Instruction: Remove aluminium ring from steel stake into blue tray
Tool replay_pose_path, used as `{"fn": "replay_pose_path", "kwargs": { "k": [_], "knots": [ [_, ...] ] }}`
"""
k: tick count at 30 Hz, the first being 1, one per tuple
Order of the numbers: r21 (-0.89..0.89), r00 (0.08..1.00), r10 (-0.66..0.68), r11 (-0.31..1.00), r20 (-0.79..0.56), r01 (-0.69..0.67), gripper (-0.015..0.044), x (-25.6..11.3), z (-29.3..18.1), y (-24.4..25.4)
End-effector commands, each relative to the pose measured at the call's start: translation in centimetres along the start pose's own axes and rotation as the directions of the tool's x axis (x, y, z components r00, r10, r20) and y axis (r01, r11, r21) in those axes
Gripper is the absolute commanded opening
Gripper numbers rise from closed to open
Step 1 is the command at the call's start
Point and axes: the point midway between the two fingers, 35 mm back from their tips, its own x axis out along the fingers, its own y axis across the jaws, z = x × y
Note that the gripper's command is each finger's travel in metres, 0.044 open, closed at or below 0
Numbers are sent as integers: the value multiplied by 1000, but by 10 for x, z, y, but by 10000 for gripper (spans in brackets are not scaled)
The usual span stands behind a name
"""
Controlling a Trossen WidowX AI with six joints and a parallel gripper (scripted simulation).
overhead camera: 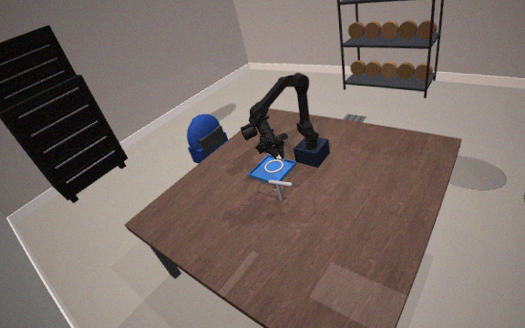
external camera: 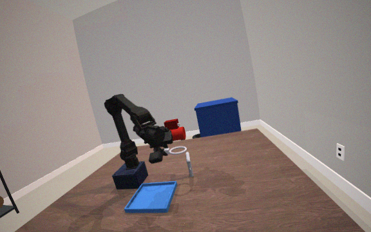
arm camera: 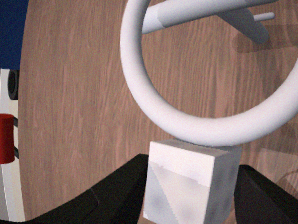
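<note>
The pale aluminium ring (overhead camera: 265, 167) (external camera: 177, 153) (arm camera: 210, 131) is in the air, off the stake and roughly level. My gripper (overhead camera: 279, 158) (external camera: 165, 151) (arm camera: 193, 169) is shut on its block-shaped tab (arm camera: 182, 182). The steel stake (overhead camera: 280, 193) (external camera: 190, 169) (arm camera: 246, 26) stands upright on the table, its cross-bar (overhead camera: 281, 183) (external camera: 187, 156) (arm camera: 200, 14) seen below and partly through the ring in the wrist view. The blue tray (overhead camera: 261, 173) (external camera: 150, 200) lies flat beside the stake with nothing in it. The ring overlaps the tray in the top view, but hangs higher and behind it in the exterior view.
The arm's dark blue base block (overhead camera: 310, 155) (external camera: 130, 177) stands on the wooden table (overhead camera: 335, 219) (external camera: 253, 193) near the tray. A red object (external camera: 178, 133) (arm camera: 6, 139) and a blue box (external camera: 218, 118) are beyond the table edge. Shelves stand farther off.
</note>
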Motion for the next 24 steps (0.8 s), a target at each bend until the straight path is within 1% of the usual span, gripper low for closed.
{"fn": "replay_pose_path", "kwargs": {
  "k": [1, 3, 8, 15, 17, 24],
  "knots": [
    [0, 1000, -2, 1000, 0, 2, 0, 0, 0, -2],
    [1, 1000, -14, 1000, -1, 14, 0, -4, -3, -21],
    [1, 999, -36, 999, -10, 36, 0, -19, -25, -89],
    [-13, 1000, 1, 1000, -6, -1, 0, -33, -90, -165],
    [-19, 1000, 15, 1000, 0, -15, 0, -34, -104, -176],
    [-20, 1000, 17, 1000, 1, -17, 0, -29, -108, -182]
  ]
}}
